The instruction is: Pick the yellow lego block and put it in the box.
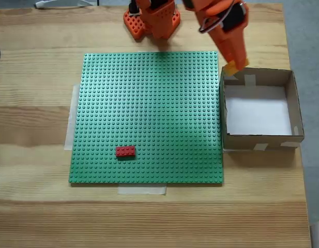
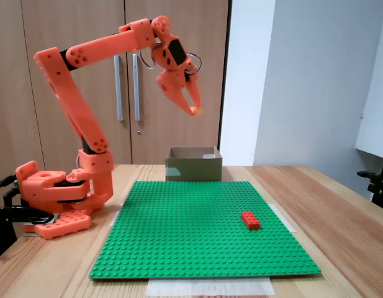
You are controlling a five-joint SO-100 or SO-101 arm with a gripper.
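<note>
One yellow lego block [image 1: 231, 68], one red brick [image 1: 125, 151], one box [image 1: 258, 141], one green baseplate [image 1: 149, 113]

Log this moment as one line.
gripper: shut on yellow lego block, raised | box: nothing inside | red brick: on green baseplate

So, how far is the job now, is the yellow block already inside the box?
Not yet. Done: the yellow lego block is picked up, gripped in the jaws of the gripper and lifted well above the table. In hand: the arm carries it toward the box; from above, the block sits about over the box's near corner. Left: move over the white floor and release. The red brick lies on the green baseplate.
</note>
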